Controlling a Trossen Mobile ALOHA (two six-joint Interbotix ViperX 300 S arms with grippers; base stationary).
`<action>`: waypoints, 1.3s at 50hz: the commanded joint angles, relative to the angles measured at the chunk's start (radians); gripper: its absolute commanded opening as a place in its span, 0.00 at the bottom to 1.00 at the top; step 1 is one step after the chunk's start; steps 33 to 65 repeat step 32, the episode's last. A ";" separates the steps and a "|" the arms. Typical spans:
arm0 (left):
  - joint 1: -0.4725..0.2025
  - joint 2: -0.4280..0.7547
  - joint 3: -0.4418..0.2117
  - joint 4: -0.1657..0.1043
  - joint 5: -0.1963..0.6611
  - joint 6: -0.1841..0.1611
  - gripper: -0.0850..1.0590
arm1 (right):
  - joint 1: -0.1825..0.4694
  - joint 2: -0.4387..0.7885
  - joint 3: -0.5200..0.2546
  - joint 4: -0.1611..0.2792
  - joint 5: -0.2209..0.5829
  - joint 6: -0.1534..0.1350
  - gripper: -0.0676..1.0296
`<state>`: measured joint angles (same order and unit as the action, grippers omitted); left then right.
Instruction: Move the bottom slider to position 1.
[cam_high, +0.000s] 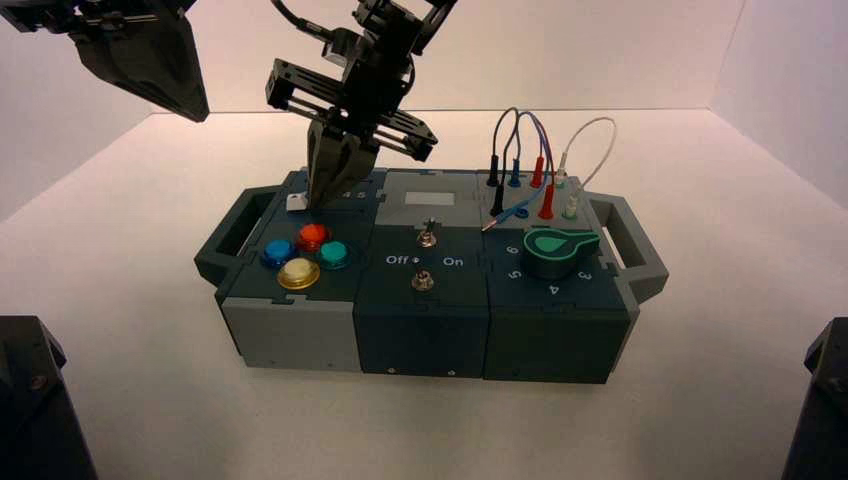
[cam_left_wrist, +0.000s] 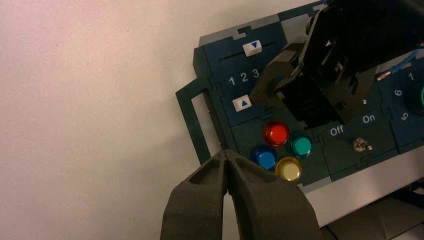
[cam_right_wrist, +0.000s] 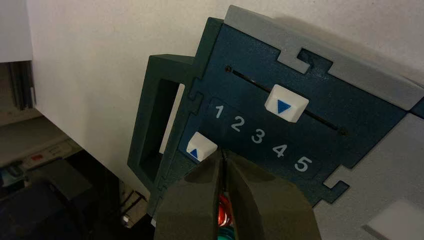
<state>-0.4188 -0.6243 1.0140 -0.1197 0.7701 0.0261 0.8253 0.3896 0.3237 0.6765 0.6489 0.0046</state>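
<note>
The bottom slider (cam_right_wrist: 201, 148) was found at position 1 (cam_right_wrist: 218, 111), at the scale's end nearest the box's handle. The right gripper (cam_right_wrist: 225, 160), fingers clenched, was held just beside it at about 4 o'clock. The left gripper (cam_left_wrist: 226, 156), also clenched, was parked above the surface (cam_high: 120, 300)

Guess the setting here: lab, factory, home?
Probably a robotics lab test cell: plain white walled table, a purpose-built box of buttons, switches and wires, and the right gripper at its bottom slider.
</note>
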 joint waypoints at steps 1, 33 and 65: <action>-0.005 -0.006 -0.015 0.002 -0.006 0.003 0.05 | 0.008 -0.023 0.017 -0.008 -0.005 -0.002 0.04; -0.005 -0.002 -0.011 0.002 -0.020 -0.002 0.05 | -0.052 -0.201 0.181 -0.057 -0.060 -0.003 0.04; -0.005 -0.002 -0.011 0.002 -0.020 -0.002 0.05 | -0.052 -0.201 0.181 -0.057 -0.060 -0.003 0.04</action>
